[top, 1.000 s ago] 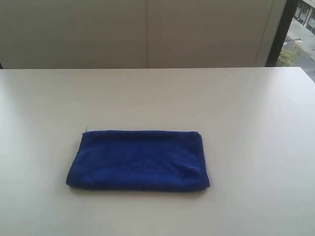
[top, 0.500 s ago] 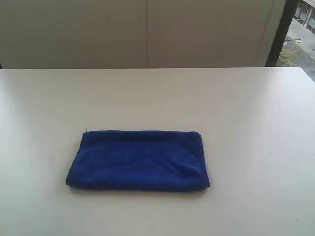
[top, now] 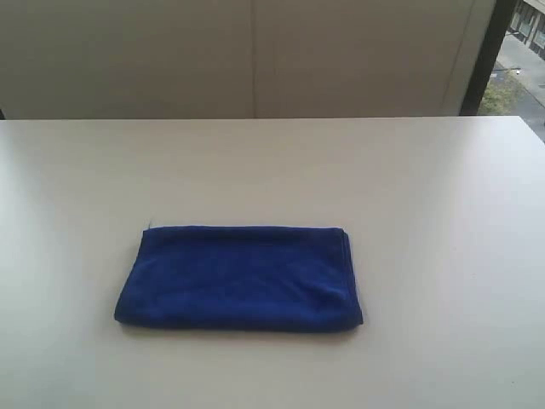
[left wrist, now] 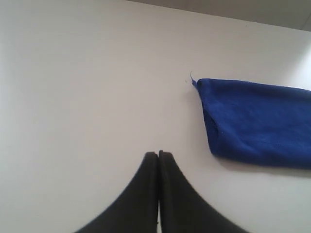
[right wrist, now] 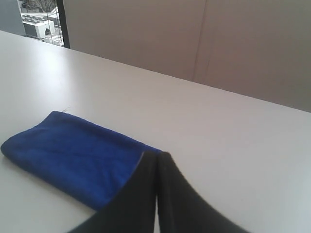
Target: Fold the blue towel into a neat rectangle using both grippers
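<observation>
The blue towel lies folded as a flat rectangle on the white table, with a thin dark thread at its far left corner. Neither arm shows in the exterior view. In the left wrist view my left gripper is shut with nothing in it, over bare table, apart from the blue towel. In the right wrist view my right gripper is shut and holds nothing; its tips overlap the blue towel in the picture, but they do not touch it.
A pale wall runs behind the table's far edge. A dark window frame stands at the far right.
</observation>
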